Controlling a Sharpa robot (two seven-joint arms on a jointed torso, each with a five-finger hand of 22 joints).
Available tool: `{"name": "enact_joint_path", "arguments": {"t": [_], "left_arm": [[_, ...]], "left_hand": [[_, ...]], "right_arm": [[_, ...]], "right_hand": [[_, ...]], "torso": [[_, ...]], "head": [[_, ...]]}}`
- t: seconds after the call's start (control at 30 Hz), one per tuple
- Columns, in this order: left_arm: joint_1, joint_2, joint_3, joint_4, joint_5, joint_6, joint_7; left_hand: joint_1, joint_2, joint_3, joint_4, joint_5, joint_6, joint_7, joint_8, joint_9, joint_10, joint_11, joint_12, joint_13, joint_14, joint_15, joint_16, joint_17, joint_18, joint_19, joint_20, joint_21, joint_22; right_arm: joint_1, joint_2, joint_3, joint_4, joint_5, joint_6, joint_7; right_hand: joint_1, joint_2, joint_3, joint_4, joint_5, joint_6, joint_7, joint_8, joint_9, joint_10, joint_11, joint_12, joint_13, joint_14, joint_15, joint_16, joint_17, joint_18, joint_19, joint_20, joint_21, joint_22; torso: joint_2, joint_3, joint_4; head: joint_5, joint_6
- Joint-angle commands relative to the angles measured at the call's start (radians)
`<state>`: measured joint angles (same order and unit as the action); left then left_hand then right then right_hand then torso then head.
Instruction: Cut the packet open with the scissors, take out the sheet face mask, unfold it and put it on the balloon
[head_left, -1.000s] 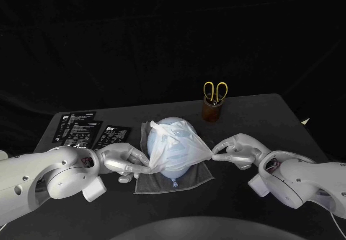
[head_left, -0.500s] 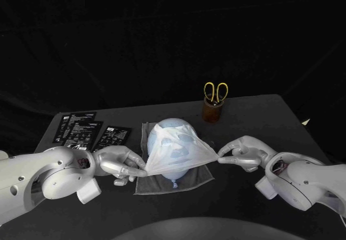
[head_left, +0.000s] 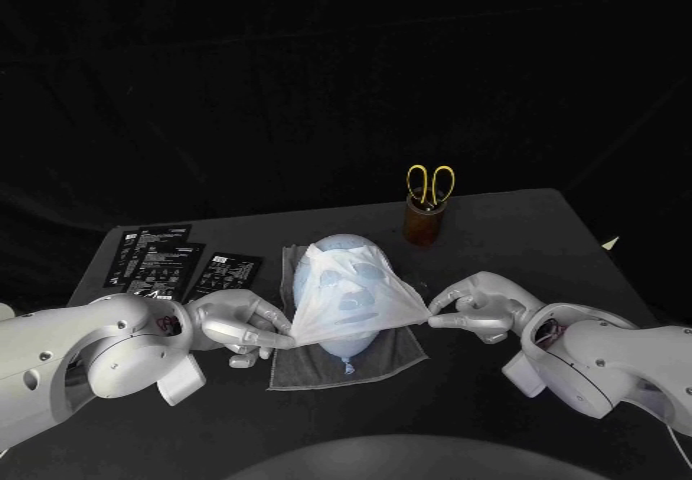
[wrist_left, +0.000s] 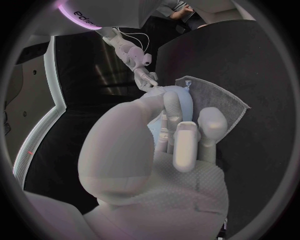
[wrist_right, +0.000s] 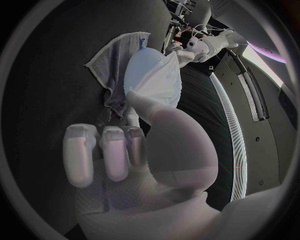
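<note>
Being stretched over the balloon (head_left: 340, 241), the sheet face mask (head_left: 346, 298) is being pinched by the left hand (head_left: 245, 325) and right hand (head_left: 483, 305) — scissors (head_left: 431, 184) are being held in the brown cup (head_left: 424, 226).

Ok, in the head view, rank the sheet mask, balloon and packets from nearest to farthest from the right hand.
1. sheet mask: its edge is pinched by the right hand.
2. balloon: centre, under the mask.
3. packets: far left of the table.
</note>
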<state>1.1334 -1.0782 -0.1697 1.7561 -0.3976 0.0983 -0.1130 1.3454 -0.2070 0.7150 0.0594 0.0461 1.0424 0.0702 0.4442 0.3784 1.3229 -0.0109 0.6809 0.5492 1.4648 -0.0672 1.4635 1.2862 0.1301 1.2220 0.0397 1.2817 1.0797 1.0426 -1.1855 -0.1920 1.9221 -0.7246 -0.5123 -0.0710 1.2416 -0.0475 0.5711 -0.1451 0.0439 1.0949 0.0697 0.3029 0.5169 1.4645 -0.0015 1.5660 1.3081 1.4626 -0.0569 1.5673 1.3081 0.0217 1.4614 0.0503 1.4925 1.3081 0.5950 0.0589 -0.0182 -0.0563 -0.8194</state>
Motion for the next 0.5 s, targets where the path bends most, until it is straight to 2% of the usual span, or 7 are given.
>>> {"name": "enact_joint_path", "arguments": {"t": [0.03,0.27,0.33,0.43,0.5], "left_arm": [[0.0,0.007,0.0,0.002,-0.006,-0.033,-0.022],[0.0,0.018,-0.001,0.0,-0.068,-0.001,-0.102],[0.0,0.02,-0.001,-0.002,-0.075,-0.011,-0.12],[0.0,0.023,-0.001,-0.006,-0.081,-0.038,-0.136],[0.0,0.024,-0.001,-0.007,-0.082,-0.052,-0.136]], "left_hand": [[-0.001,0.006,0.007,0.001,0.003,-0.003,0.0,0.002,0.113,0.002,-0.001,-0.007,-0.001,0.037,-0.004,-0.004,-0.001,-0.018,0.003,0.0,-0.002,-0.004],[-0.005,0.004,0.006,-0.001,0.003,-0.005,0.0,0.002,0.115,0.0,-0.001,-0.008,0.0,0.036,-0.003,-0.006,-0.005,-0.018,0.003,0.0,-0.002,-0.004],[-0.013,0.005,0.005,0.0,0.003,-0.01,0.0,0.002,0.117,-0.001,0.0,-0.008,0.001,0.035,-0.003,-0.008,-0.009,-0.018,0.0,0.0,-0.005,-0.008],[-0.052,0.003,-0.036,0.018,0.002,-0.024,-0.005,-0.003,0.119,-0.005,0.0,-0.003,0.007,0.033,-0.002,-0.01,-0.014,-0.016,-0.008,0.002,-0.013,-0.019],[-0.052,0.012,-0.052,0.017,0.003,-0.025,-0.007,-0.005,0.118,-0.01,-0.002,0.0,0.012,0.033,-0.003,-0.01,-0.014,-0.016,-0.008,0.003,-0.015,-0.019]], "right_arm": [[-0.001,0.007,0.0,-0.002,0.007,0.007,0.013],[-0.001,0.016,-0.001,-0.01,0.007,0.011,-0.002],[-0.002,0.017,-0.001,-0.013,0.009,0.008,-0.004],[-0.002,0.021,-0.001,-0.019,0.016,-0.005,-0.002],[-0.002,0.023,-0.001,-0.022,0.023,-0.012,0.001]], "right_hand": [[-0.014,0.003,0.004,0.0,0.005,0.005,0.0,0.006,0.001,0.106,-0.004,0.005,0.263,0.108,-0.006,0.003,0.263,-0.003,0.078,-0.005,-0.002,0.237],[-0.014,0.004,0.005,-0.001,0.005,0.005,0.0,0.007,0.002,0.106,-0.004,0.005,0.263,0.108,-0.006,0.003,0.263,-0.003,0.078,-0.005,-0.002,0.237],[-0.015,0.004,0.005,-0.001,0.005,0.005,0.0,0.007,0.002,0.106,-0.004,0.005,0.263,0.108,-0.006,0.003,0.263,-0.003,0.077,-0.005,-0.003,0.237],[-0.019,0.0,0.005,-0.002,0.005,0.002,0.0,0.007,0.002,0.106,-0.004,0.005,0.263,0.108,-0.006,0.003,0.263,-0.002,0.075,-0.005,-0.008,0.236],[-0.02,0.0,0.005,-0.002,0.005,0.002,0.0,0.007,0.003,0.106,-0.004,0.005,0.263,0.108,-0.006,0.003,0.263,-0.001,0.075,-0.005,-0.009,0.235]], "torso": [[0.0,0.0001,0.0005],[-0.001,-0.0004,0.0002],[-0.001,-0.0003,0.0],[-0.001,-0.0004,0.0001],[-0.001,-0.0003,0.0001]], "head": [[-0.001,-0.002],[-0.001,-0.003],[-0.002,-0.003],[-0.003,-0.002],[-0.003,-0.002]]}}
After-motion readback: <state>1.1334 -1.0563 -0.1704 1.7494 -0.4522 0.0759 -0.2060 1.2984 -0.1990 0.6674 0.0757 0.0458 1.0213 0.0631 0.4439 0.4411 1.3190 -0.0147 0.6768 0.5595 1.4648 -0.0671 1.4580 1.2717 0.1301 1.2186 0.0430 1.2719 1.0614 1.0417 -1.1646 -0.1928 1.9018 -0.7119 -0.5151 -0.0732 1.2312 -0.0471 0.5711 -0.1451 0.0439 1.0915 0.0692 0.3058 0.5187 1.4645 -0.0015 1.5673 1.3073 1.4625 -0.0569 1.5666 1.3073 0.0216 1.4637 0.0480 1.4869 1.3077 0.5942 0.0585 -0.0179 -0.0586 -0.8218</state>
